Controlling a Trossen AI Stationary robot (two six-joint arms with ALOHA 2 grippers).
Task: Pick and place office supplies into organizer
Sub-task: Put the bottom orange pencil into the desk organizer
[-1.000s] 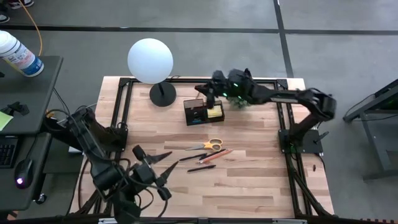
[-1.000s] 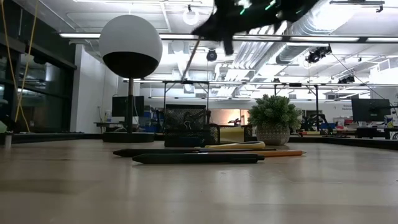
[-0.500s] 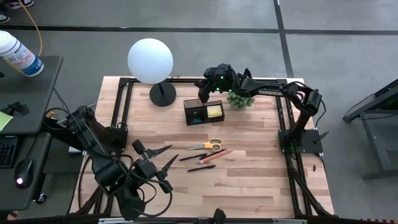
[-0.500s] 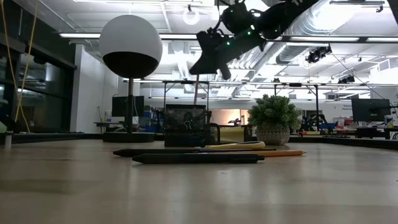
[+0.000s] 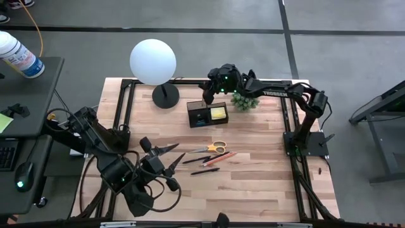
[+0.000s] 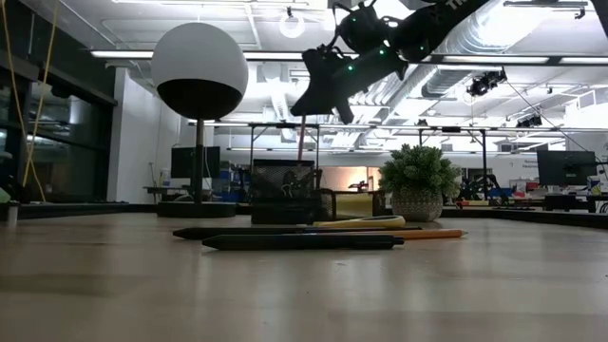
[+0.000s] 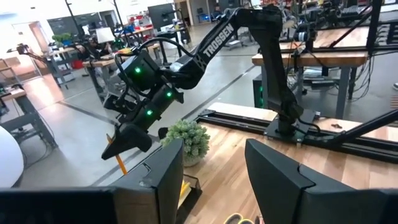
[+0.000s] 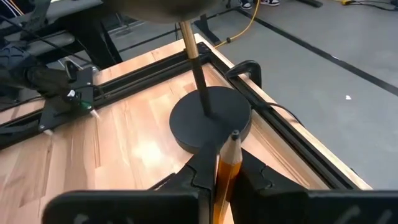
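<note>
My right gripper [image 5: 207, 95] hovers over the far left end of the black organizer [image 5: 207, 114], shut on an orange pencil [image 8: 225, 167]. In the low view the pencil [image 6: 301, 142] hangs down toward the organizer [image 6: 282, 195]. A yellow sticky-note pad [image 5: 219, 114] sits in the organizer. Yellow-handled scissors [image 5: 212, 148] and several pencils and pens [image 5: 214, 159] lie flat on the table in the middle. My left gripper [image 5: 166, 158] is open, above the table's near left part, left of the scissors. My right gripper pinches the orange pencil's upper part [image 8: 224, 177] between its two fingers, coming from above and slanting down. The pencil stands across the fingers, its short sharpened end sticking up above them and its long part hanging below. It hangs nearly upright [image 7: 117, 155], lifted clear of the table.
A white globe lamp [image 5: 153, 61] on a black base [image 5: 166, 95] stands left of the organizer. A small green potted plant [image 5: 243, 100] stands right of it, under the right arm. Black frame rails [image 5: 123, 114] border the table on both sides.
My right gripper came down lower and shifted a little, staying over the organizer's far left end. The pencil came along and turned from slanted to nearly upright. My left gripper moved a little toward the far right, closer to the scissors.
</note>
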